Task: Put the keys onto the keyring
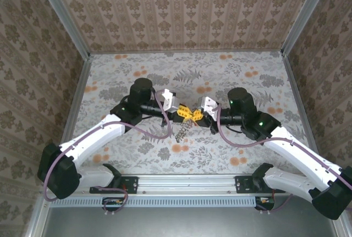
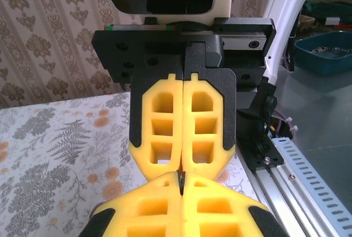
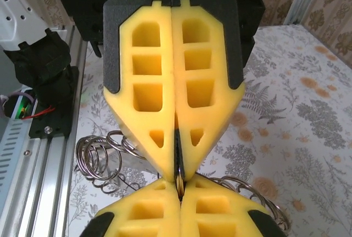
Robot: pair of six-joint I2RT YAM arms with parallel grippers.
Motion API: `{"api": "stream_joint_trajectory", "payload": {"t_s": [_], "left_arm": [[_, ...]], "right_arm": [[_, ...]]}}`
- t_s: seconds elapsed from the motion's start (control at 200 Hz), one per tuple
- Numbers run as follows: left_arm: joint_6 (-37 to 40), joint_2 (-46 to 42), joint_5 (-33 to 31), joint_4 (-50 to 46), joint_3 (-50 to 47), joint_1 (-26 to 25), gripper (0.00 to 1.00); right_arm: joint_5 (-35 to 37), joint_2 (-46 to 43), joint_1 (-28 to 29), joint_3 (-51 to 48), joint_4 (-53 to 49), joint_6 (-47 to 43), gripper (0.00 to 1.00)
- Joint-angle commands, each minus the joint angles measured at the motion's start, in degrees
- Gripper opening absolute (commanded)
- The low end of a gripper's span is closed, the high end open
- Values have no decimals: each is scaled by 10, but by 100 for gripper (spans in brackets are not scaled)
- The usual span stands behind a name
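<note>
Down at the right gripper (image 3: 180, 188): yellow latticed plastic fingers (image 3: 220, 215) pressed flat together along the whole seam. Same at the left gripper (image 3: 178, 166) facing it: yellow fingers (image 3: 124, 102) closed pad to pad, tips butted nose to nose against the right pair. Caught in both seams, exactly where the tips meet, is a thin sliver of metal, apparently an edge of the large silvery-grey coiled wire keyring (image 3: 100, 160); clamped on the keyring from both sides, then. Spills out of the pinch in loose loops in the right wrist view, some coils on one side of the right fingers and more on the other. From overhead, dangles just under the joined tips as a short silvery strand; cannot tell whether hanging free or touching the surface below. Just above the keyring, black finger mounts and white wrist housings, aimed inward at each other. Beneath the keyring, a pale table top (image 1: 236, 149) printed with grey ferns and orange blossoms. Nearer than the keyring, by the arm bases, a long aluminium rail (image 1: 187, 182). Out to either side of the keyring, white arm links trailing purple cables (image 1: 157, 135). Beyond the keyring, beige damask-patterned walls (image 1: 181, 11).
</note>
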Motion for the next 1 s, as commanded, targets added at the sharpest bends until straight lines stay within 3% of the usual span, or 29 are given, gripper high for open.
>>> {"api": "stream_joint_trajectory", "payload": {"t_s": [0.0,0.065,0.115,0.25,0.69,0.785,0.955,0.995], "left_arm": [[87,-21,-2,-146,43,9,14],[124,-27,-35,-214,59,15,29],[145,-29,-66,-251,67,15,34],[161,-18,-87,-298,90,13,34],[113,40,-134,-301,135,-22,41],[116,46,-133,-298,139,-29,36],[130,55,-128,-311,150,-31,0],[148,56,-121,-326,154,-30,0]], "right_arm": [[8,1,-1,20,-30,-28,0],[22,4,0,33,-64,-47,0],[34,7,1,41,-84,-57,0],[42,21,7,64,-118,-77,0],[95,61,39,104,-149,-80,0],[95,62,40,103,-140,-75,0],[85,63,44,104,-136,-76,0],[84,61,44,103,-133,-74,0]]}}
